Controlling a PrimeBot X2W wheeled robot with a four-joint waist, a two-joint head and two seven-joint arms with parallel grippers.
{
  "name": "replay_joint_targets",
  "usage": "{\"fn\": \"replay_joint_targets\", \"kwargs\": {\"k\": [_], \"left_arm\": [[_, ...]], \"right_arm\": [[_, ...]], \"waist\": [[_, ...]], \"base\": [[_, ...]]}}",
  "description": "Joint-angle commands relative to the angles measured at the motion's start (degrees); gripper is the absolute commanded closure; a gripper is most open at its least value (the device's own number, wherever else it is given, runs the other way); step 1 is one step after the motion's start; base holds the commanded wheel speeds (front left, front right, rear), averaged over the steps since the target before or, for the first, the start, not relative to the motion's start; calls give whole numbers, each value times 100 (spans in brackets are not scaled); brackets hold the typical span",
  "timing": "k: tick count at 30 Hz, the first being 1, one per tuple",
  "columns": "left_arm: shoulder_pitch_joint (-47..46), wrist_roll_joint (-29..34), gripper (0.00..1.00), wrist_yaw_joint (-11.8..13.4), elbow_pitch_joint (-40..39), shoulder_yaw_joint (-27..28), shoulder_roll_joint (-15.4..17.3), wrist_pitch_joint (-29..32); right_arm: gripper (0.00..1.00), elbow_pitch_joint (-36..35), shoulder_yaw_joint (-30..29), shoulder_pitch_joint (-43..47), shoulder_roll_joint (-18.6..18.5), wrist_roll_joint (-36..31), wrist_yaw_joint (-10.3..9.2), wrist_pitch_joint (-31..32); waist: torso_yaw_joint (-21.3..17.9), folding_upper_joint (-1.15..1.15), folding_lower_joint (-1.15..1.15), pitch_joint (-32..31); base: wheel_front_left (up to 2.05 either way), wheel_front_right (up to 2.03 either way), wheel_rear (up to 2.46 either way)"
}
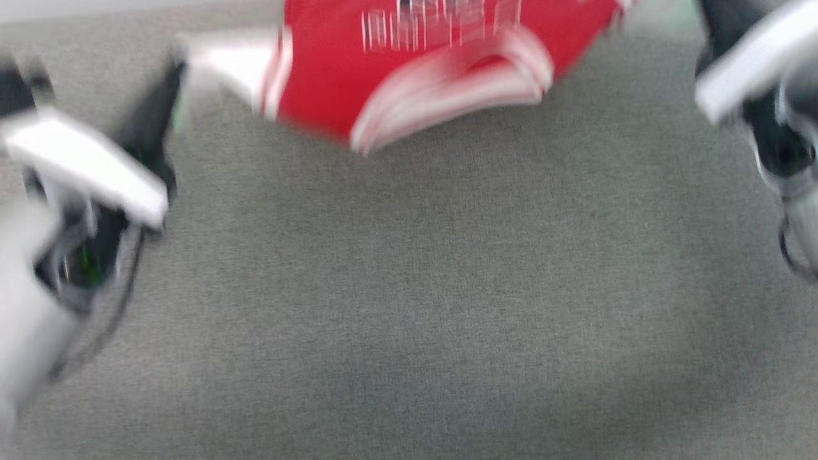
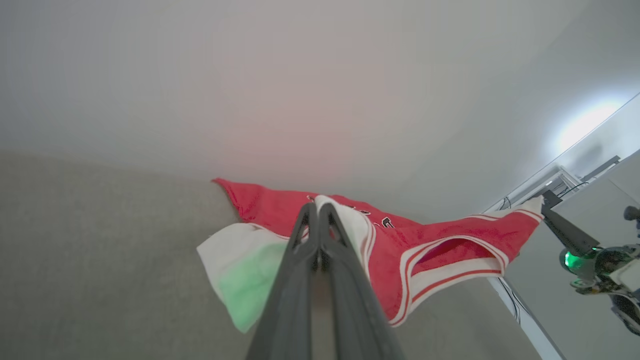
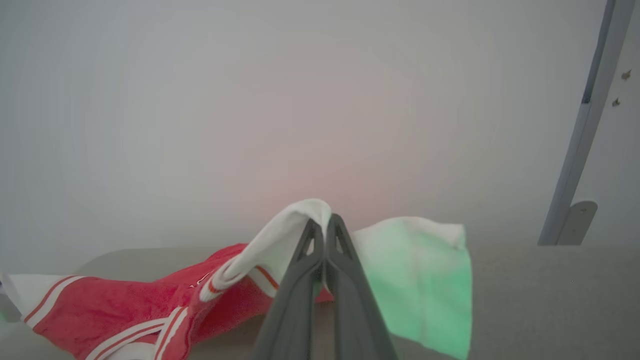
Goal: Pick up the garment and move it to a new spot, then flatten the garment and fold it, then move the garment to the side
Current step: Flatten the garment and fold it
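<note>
One grey woven surface (image 1: 409,287) lies beneath the garment (image 1: 332,83); pale wall (image 3: 200,100) behind.

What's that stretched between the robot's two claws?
The red shirt: the left gripper and right gripper each clamp one end of it, shown in both wrist views; the head view is blurred.

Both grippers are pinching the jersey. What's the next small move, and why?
Probably lower both grippers together, holding them apart. The left gripper and right gripper are each shut on white sleeve fabric of the garment, which sags between them over the bare grey surface. Setting it down taut should leave it flatter for folding.
</note>
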Motion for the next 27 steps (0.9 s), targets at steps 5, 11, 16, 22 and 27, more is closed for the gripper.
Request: {"fn": "replay_joint_targets", "kwargs": {"k": [5, 11, 16, 22, 27], "left_arm": [[1447, 210, 100, 12, -630, 200, 370, -57], [3032, 852, 100, 13, -1151, 744, 350, -57], [3890, 1128, 100, 13, -1328, 1056, 343, -59], [5060, 1569, 100, 13, -1601, 1665, 180, -60], [5650, 1702, 100, 13, -1813, 2166, 62, -60]], "right_arm": [[100, -1297, 90, 1650, -951, 209, -2, 368], [100, -2366, -360, 3624, -1652, 437, -2, 608], [100, -2997, -857, 4879, -1870, 562, -2, 747], [100, -4102, -1746, 6818, -1827, 499, -2, 1277], [100, -4772, -2599, 7699, -1535, 231, -3, 1726]], "waist": [[98, 0, 0, -310], [312, 0, 0, -506], [478, 0, 0, -527], [581, 0, 0, -507], [579, 0, 0, -433]], "base": [[0, 0, 0], [0, 0, 0], [0, 0, 0], [0, 0, 0], [0, 0, 0]]}}
